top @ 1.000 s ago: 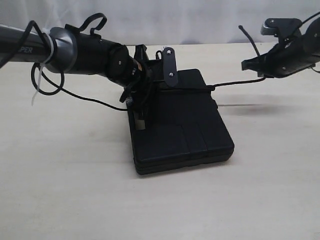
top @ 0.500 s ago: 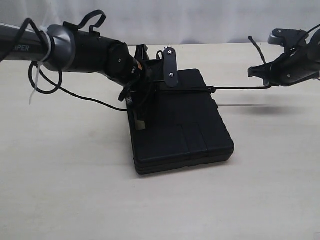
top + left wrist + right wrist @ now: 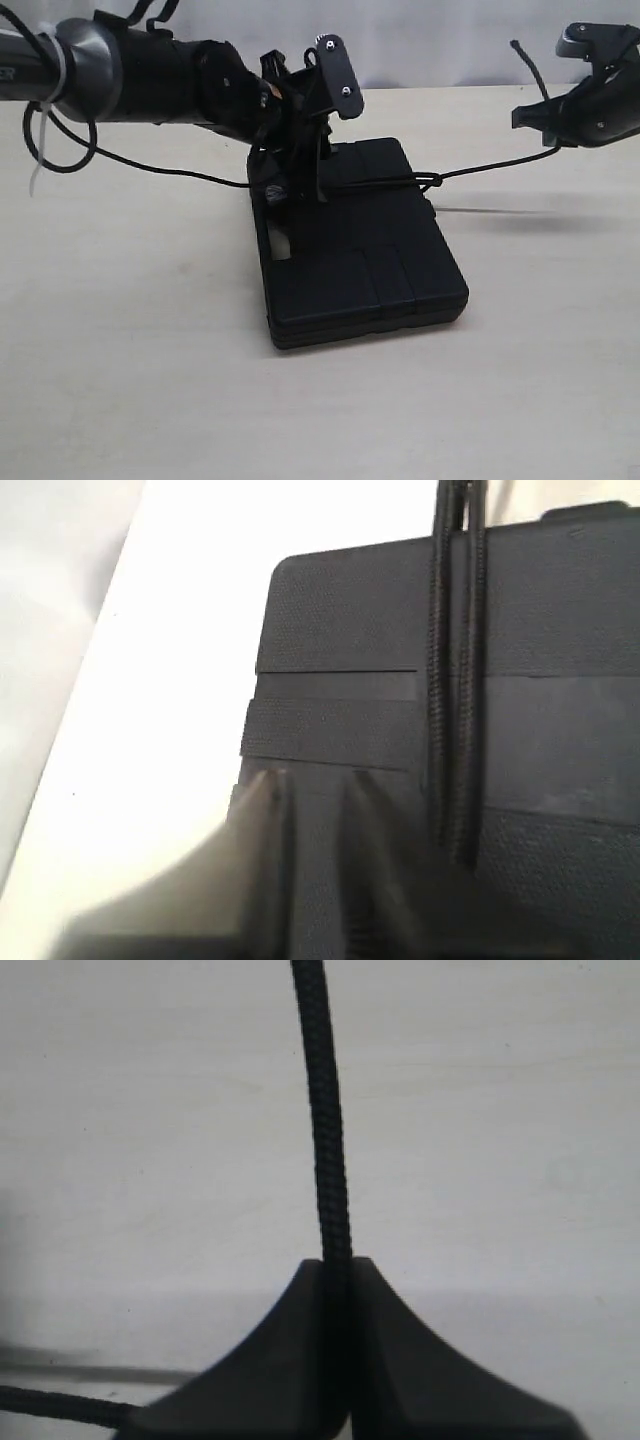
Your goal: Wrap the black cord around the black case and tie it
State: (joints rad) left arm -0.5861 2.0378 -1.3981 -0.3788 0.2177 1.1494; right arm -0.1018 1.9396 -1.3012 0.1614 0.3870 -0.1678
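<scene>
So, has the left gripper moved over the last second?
Yes. The left gripper has risen, judged against the flat rectangular black plastic case, which has stayed put. It was low at the case's left edge and now hangs higher above it.

We see a pale beige, faintly wood-grained flat tabletop (image 3: 150, 400) filling most of the exterior view. Behind its far edge is a plain whitish-grey backdrop (image 3: 430, 40); wall or curtain, we can't tell. Light is even and soft, with a faint grey shadow (image 3: 500, 212) on the tabletop's right side.
</scene>
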